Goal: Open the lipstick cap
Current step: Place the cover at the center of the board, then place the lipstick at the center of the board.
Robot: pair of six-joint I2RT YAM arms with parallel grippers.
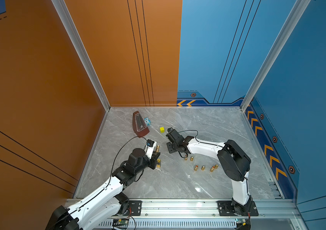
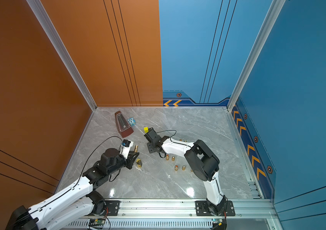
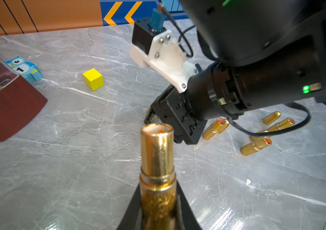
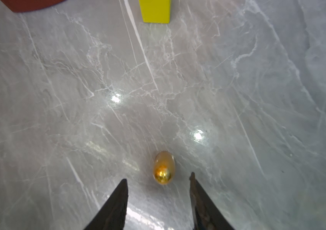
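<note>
L end effector point(image 3: 158, 191) pinching lipstick point(image 3: 156, 151); R end effector point(image 4: 158, 177) spread, cap point(image 4: 163, 167) loose on slick surface point(image 4: 238, 99), may roll away.

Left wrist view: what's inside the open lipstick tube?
An orange lipstick tip shows just inside the rim of the lipstick tube held by the left gripper. The gold wall hides the rest.

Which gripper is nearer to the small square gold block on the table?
Left. The left gripper, shut on the lipstick, is right beside the gold block. The right gripper, open, is farther off, toward the yellow cube.
</note>
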